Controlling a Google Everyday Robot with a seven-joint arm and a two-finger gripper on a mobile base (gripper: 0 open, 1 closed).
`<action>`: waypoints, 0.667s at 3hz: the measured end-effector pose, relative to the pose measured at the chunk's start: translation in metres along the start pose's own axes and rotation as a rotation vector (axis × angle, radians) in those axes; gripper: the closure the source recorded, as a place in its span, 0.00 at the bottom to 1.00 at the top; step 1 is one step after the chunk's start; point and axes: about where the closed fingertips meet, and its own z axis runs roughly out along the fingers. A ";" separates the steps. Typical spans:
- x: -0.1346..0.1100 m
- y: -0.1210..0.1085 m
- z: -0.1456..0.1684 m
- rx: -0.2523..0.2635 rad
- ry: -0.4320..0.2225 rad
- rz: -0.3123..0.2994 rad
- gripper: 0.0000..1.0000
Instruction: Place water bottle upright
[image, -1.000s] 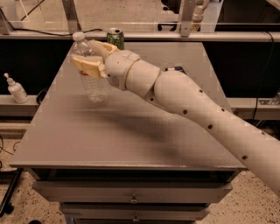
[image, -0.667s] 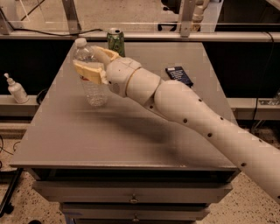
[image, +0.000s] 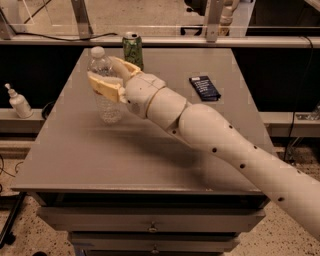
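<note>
The water bottle (image: 110, 107) is clear ribbed plastic with a white cap and stands upright on the grey table (image: 75, 150), at its back left. My gripper (image: 102, 70) reaches it from the right and is opening around its upper body. One tan finger (image: 106, 87) crosses in front of the bottle and the other (image: 126, 66) lies behind it. The bottle's base rests on the table top.
A green drink can (image: 132, 50) stands just behind the gripper near the table's back edge. A dark flat packet (image: 204, 87) lies at the back right. A small white pump bottle (image: 19, 101) stands on a shelf left of the table. My arm crosses the table's right half.
The arm has swung lower and to the right, uncovering the green can and the dark packet. The bottle stays between the gripper's fingers at nearly the same spot, now upright on the table.
</note>
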 end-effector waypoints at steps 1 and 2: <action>-0.001 0.000 0.000 0.000 0.000 0.000 0.58; -0.002 0.000 0.000 0.000 0.000 0.000 0.35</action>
